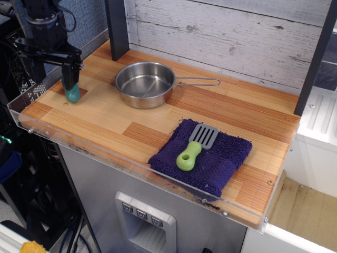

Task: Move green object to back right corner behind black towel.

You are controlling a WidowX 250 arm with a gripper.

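The green object (72,94) is a small teal oblong lying on the wooden tabletop at the far left, near the left edge. My gripper (52,74) hangs just over it with its jaws spread wide. The right finger (70,75) covers the object's upper end, and the left finger is lost against the dark background. Nothing is held. The black towel (210,163), a dark purple-navy terry square, lies at the front right of the table, far from the gripper.
A lime-handled spatula (190,153) with a grey slotted head lies on the towel. A steel pan (144,83) sits mid-back with its handle pointing right. A dark post (117,26) stands back left and another (315,58) back right. A clear rim (105,153) lines the front edge.
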